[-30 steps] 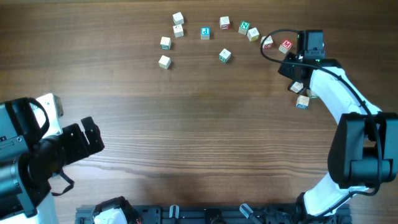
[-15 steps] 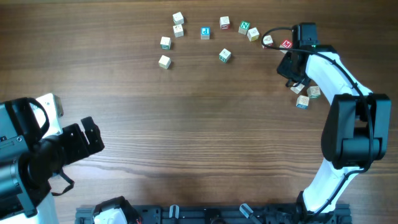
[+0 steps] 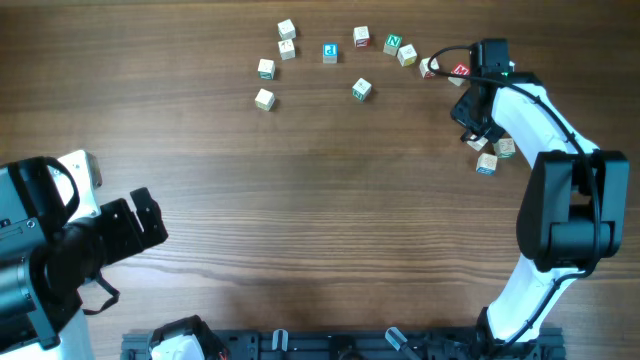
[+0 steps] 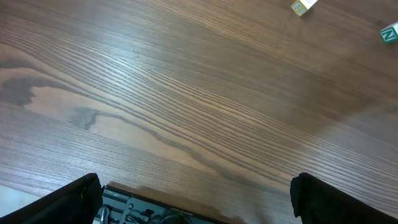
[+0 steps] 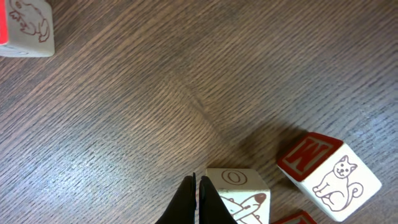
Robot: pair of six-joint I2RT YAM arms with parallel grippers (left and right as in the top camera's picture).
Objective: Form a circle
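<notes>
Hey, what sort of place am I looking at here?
Probably a robotics lab bench: a wood-grain table, the left arm and right arm at its edges, and small alphabet cubes laid out in an arc.

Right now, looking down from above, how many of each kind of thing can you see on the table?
Wooden alphabet cubes: 14 (one partly hidden)
Robot arms: 2
Total: 16
</notes>
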